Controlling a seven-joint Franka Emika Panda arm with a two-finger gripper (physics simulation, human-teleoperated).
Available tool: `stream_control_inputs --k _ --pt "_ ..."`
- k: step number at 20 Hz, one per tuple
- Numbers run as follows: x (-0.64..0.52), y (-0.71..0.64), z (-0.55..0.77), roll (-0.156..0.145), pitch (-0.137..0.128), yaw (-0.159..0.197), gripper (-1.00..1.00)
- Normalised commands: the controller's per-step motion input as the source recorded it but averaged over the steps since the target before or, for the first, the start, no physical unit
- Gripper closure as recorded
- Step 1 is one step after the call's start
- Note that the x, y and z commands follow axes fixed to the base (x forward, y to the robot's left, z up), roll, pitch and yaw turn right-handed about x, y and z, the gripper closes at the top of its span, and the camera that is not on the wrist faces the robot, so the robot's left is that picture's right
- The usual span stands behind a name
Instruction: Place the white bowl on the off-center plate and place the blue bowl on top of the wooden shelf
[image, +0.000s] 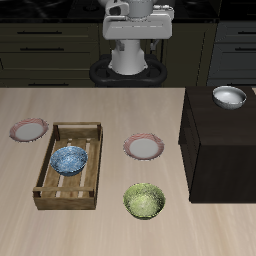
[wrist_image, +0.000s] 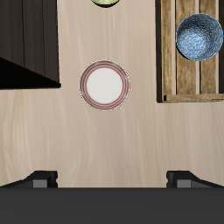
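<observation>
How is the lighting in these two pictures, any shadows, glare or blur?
Exterior view: flat, even simulator light, no glare; the shelf is nearly black, its detail lost; the white bowl shows a soft sheen. Wrist view: sharp, with only faint shadow round the plate; the hand shows dark.

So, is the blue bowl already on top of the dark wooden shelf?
No, the blue bowl lies inside the slatted wooden crate, while the white bowl sits on the wooden shelf.
</observation>
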Motion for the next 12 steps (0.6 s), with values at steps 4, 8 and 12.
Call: stream_control_inputs --k 4,8,12 --pt "-0.02 0.20 0.10 0.024 -0.005 -0.001 -1.00" --pt "0.03 0.26 0.07 0.019 0.003 0.008 -1.00" --pt "0.12 0.24 0.05 0.004 0.013 0.004 -1.00"
